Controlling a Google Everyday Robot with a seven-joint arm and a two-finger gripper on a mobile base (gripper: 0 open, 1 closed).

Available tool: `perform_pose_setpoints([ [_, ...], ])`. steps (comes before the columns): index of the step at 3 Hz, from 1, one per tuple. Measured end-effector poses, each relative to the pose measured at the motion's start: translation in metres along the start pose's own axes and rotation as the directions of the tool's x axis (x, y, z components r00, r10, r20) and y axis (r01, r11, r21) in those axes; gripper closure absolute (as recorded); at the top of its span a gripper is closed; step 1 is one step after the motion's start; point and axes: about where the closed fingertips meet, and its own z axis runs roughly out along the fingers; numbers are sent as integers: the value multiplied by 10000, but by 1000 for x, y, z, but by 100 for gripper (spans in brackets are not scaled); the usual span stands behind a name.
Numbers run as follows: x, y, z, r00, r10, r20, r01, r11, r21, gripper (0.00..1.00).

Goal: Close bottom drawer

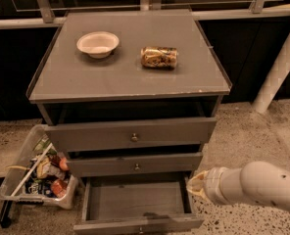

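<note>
**Item 1. Desk** (130,77): grey, flat top with a thin raised rim, three drawers stacked below. It fills the middle of the view.

**Item 2. Bottom drawer** (135,199): lowest of the three, at 6 o'clock of the desk. It is pulled well out toward the camera, with its plain grey tray floor showing. Its flat front lies at the lower edge of the view, with a small round knob at the centre.

**Item 3. Middle drawer** (135,164): directly above, standing slightly out, same knob.

**Item 4. Top drawer** (130,133): the tallest front, also standing a little proud, with a dark gap above it.

**Item 5. Hand** (196,185): on the end of a white arm that enters from 4 o'clock. It is just beside the right wall of the bottom drawer, at that drawer's 3 o'clock. Contact cannot be told, but the hand is pressed together.

**Item 6. Paper bowl** (98,43): upright on the desk top, toward 10 o'clock.

**Item 7. Can** (159,57): lying on its side at 3 o'clock of the bowl, apart from it.

**Item 8. Clear plastic bin** (37,173): on the speckled floor (253,131), at 8 o'clock of the desk, holding mixed packets.

**Item 9. White pole** (279,67): leaning, at 2 o'clock.
</note>
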Motion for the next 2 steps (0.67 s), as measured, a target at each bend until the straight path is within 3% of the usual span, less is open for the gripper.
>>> perform_pose_setpoints([
  [1, 0, 7, 43, 9962, -687, 536, 681, 9976, 132, 100],
  [2, 0, 7, 43, 9962, -687, 536, 680, 9976, 132, 100],
])
